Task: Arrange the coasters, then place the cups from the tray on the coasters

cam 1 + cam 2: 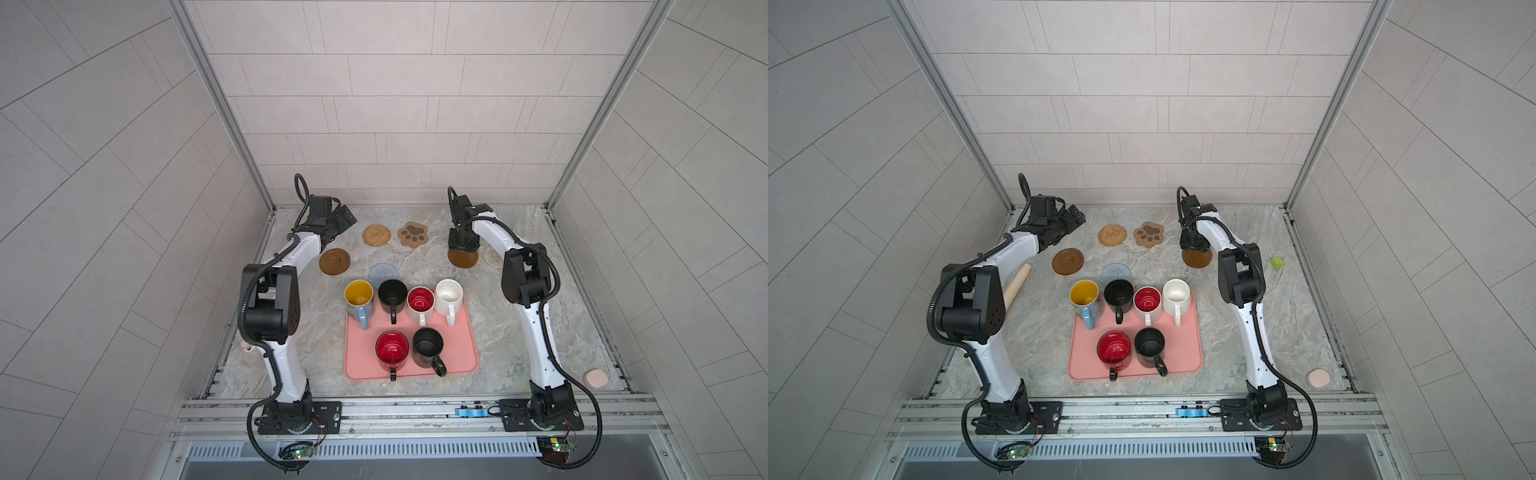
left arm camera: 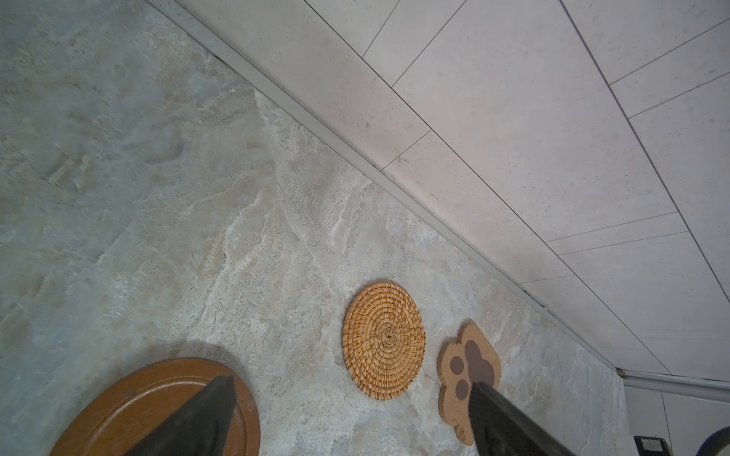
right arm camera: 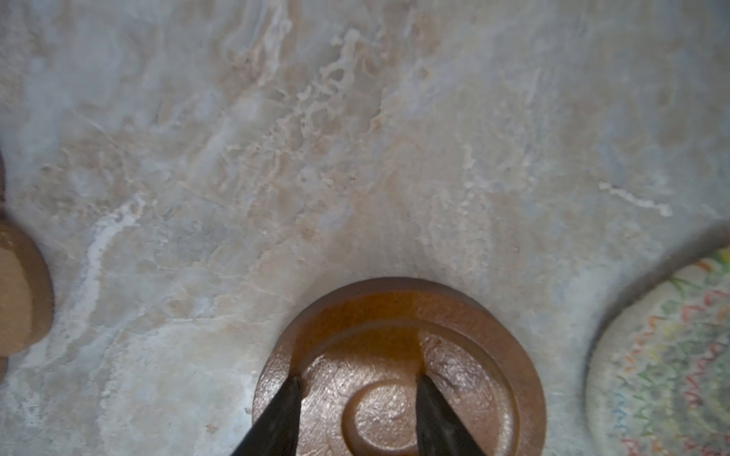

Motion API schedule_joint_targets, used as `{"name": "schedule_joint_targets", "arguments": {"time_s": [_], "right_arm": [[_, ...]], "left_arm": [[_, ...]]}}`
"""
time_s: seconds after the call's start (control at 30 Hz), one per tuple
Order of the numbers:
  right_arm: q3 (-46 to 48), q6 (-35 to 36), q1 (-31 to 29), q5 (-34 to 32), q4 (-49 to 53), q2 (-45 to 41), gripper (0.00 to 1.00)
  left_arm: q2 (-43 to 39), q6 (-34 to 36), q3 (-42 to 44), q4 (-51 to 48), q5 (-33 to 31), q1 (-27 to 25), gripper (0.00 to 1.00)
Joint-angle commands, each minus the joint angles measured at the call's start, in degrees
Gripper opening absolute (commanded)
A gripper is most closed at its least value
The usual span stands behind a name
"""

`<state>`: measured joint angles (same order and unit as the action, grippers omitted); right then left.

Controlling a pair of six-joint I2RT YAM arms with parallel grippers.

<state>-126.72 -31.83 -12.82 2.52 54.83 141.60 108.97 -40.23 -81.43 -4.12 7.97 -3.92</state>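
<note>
Flanking right pincer (image 3: 358, 378), parted over disc (image 3: 395, 312): paw mat (image 1: 412, 234), crochet mat (image 1: 493, 254); left pincer (image 2: 350, 382) splayed.

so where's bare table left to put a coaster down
Bare marble lies between the grey-blue crochet coaster and the brown disc under the right gripper, and on either side of the tray. The tray itself is crowded with cups.

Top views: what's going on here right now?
The right gripper sits on a dark brown wooden coaster at the back right, jaws apart on its top face, not clamping it. The left gripper hangs open and empty at the back left. All six mugs stand on the pink tray; no coaster carries one yet.
</note>
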Motion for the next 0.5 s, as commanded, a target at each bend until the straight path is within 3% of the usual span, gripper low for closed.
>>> {"name": "schedule_joint_targets", "arguments": {"time_s": [0.0,0.47], "right_arm": [[-1.69,-1.36,-0.8,3.19,0.26,5.71,0.49],[-10.47,-6.88,-0.8,4.52,-2.86,12.65,0.49]], "left_arm": [[-0.17,-0.03,-1.29,0.22,-0.37,0.03,1.0],[-0.71,0.3,-1.36,0.15,-0.52,0.1,1.0]]}}
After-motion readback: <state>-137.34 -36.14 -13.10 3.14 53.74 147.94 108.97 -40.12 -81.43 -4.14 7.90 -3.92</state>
